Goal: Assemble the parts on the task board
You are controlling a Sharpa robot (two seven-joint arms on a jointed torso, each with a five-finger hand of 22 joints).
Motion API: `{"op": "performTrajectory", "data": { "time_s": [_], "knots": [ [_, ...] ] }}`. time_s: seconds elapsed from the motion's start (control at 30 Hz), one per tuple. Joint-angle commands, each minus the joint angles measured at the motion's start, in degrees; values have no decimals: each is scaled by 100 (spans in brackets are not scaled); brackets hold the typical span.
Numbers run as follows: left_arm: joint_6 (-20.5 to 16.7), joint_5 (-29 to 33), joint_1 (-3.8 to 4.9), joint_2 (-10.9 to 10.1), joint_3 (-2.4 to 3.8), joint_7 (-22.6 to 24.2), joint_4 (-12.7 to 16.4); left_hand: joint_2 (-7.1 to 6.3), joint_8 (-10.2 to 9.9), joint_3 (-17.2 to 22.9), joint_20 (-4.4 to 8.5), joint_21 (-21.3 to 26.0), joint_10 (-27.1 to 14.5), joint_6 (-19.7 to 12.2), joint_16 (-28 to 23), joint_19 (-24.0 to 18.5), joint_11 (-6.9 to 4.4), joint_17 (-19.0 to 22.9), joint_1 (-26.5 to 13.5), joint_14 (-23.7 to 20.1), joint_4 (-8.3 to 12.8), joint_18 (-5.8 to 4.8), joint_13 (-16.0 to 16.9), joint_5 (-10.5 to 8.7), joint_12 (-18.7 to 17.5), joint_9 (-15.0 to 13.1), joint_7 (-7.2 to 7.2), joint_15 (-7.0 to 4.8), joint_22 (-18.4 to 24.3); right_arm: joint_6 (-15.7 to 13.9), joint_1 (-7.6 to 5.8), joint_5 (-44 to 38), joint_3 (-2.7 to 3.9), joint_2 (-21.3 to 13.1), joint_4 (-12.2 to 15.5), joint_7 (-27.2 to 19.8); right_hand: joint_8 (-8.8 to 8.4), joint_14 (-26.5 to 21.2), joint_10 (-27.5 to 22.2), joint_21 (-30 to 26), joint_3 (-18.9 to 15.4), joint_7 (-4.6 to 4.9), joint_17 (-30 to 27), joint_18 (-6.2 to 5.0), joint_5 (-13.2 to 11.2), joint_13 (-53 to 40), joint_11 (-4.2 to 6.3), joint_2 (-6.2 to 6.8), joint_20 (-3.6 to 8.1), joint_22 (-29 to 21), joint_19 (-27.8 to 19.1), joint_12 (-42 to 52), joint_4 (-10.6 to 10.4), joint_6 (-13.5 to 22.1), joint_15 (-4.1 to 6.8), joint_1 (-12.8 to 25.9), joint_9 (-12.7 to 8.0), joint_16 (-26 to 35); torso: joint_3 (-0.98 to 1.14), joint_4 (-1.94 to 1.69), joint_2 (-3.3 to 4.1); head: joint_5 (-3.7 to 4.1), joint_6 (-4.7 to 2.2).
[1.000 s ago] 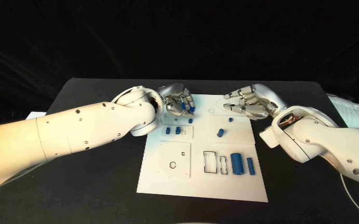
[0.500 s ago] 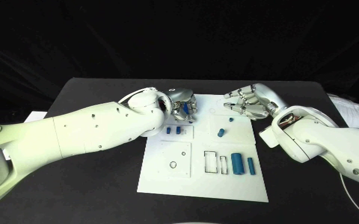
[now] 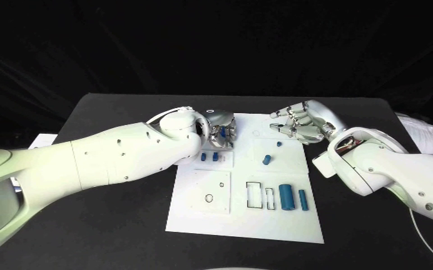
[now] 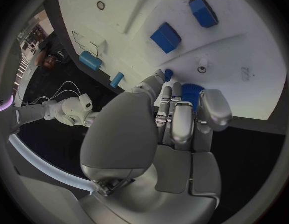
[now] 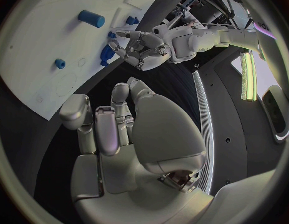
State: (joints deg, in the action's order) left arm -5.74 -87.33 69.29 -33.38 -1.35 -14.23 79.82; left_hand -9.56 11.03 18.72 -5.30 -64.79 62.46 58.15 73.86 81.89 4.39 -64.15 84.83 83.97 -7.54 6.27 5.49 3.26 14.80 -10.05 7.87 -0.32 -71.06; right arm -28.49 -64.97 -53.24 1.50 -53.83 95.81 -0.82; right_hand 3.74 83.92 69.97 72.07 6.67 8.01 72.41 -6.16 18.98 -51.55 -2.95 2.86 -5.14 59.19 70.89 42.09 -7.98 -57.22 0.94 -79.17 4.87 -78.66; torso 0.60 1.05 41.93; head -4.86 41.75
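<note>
My left robot hand (image 3: 219, 129) has its fingers curled round a small blue part (image 4: 189, 91) at the far left corner of the white board (image 3: 243, 220). I judge it is fitting this piece, so the next move needs a straight, gentle press. My right robot hand (image 3: 300, 124) hangs curled on nothing over the far right corner. Other blue parts (image 3: 285, 197) lie nearer me. The black surface (image 3: 117, 220) gives room all round.
</note>
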Motion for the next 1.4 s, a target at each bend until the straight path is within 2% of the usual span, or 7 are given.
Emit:
{"op": "performTrajectory", "data": {
  "time_s": [0.03, 0.3, 0.5, 0.83, 1.03, 1.2, 1.4],
  "knots": [
    [233, -113, -5, 32, 3, -64, -21, 54, -38, 69, 3, -54, 67, 72, -11, 32, -9, 44, 31, 152, 14, -95, -20, -1, -35, 14, -10, -26, -39, 10, 4, -4, 0, 9, 5, -53, 12, 222, -49, -38, 41, 20, -5, -38, 34, 5, 8, 38, 9, -5, -32, -20, -5, -3, 36, -41, -4, 31, 3, 7, 2, 0, 3],
    [301, -115, -33, 90, 3, -55, -70, 97, -76, 235, 23, -169, 230, 196, 8, 52, -37, 96, 69, 155, 82, -113, -86, 0, -115, 66, -30, -49, -150, 16, 4, -1, 0, 13, 3, -57, 12, 222, -49, -38, 41, 20, -5, -38, 34, 5, 8, 38, 9, -5, -32, -20, -5, -3, 36, -41, -4, 31, 6, -7, -2, 9, 10],
    [320, -115, -45, 114, 3, -40, -90, 147, -81, 389, 43, -241, 380, 322, 31, 60, -67, 116, 108, 155, 157, -124, -105, 1, -156, 85, -49, -74, -222, 20, 4, 1, 0, 20, 0, -59, 13, 225, -36, -41, 46, 20, 0, -38, 37, 12, 9, 41, 10, -5, -29, -19, -11, -6, 36, -34, -3, 32, 5, 1, 0, 3, 9],
    [309, -39, -50, 138, 3, 59, -164, 216, -189, 703, 44, -275, 550, 485, 93, 8, -69, 130, 60, 150, 294, -132, -157, 2, -420, 146, -51, -76, -301, 22, 4, 4, 0, 25, 1, -67, 14, 225, -27, -44, 49, 19, -5, -38, 40, 20, 9, 43, 10, -7, -28, -20, -18, -8, 37, -26, -2, 37, 4, -4, -4, 7, 11],
    [-25, 63, -52, 107, 12, 71, -153, 171, -349, 1001, 5, -356, 571, 464, 96, 15, 12, 205, 83, 131, 484, -152, -173, -2, -677, 223, 70, -13, -391, 14, 4, 10, 0, 30, -2, -75, 14, 225, -27, -44, 49, 19, -5, -38, 40, 20, 9, 43, 10, -7, -28, -20, -18, -8, 37, -26, -2, 37, 1, 1, -3, 12, -7],
    [-362, 321, -50, -20, 30, 149, -33, 135, -393, 1135, -9, -387, 646, 527, 101, 19, 22, 245, 22, 123, 556, -151, -164, -1, -774, 247, 87, -2, -429, 8, 4, 13, 0, 32, -5, -80, 14, 225, -24, -44, 51, 19, -4, -38, 43, 21, 9, 42, 11, -7, -27, -21, -20, -8, 37, -25, -2, 37, 5, 7, -4, 21, -4],
    [-627, 722, -46, -298, 131, 286, 225, 106, -409, 1175, -10, -396, 692, 562, 104, 19, 16, 264, -10, 120, 595, -150, -159, -3, -808, 256, 82, -6, -442, 4, 4, 16, 0, 20, -7, -80, 15, 227, -16, -46, 56, 18, -3, -37, 51, 28, 10, 41, 11, -7, -24, -21, -25, -10, 38, -20, -2, 38, 7, -14, -5, 46, -14]
  ]
}}
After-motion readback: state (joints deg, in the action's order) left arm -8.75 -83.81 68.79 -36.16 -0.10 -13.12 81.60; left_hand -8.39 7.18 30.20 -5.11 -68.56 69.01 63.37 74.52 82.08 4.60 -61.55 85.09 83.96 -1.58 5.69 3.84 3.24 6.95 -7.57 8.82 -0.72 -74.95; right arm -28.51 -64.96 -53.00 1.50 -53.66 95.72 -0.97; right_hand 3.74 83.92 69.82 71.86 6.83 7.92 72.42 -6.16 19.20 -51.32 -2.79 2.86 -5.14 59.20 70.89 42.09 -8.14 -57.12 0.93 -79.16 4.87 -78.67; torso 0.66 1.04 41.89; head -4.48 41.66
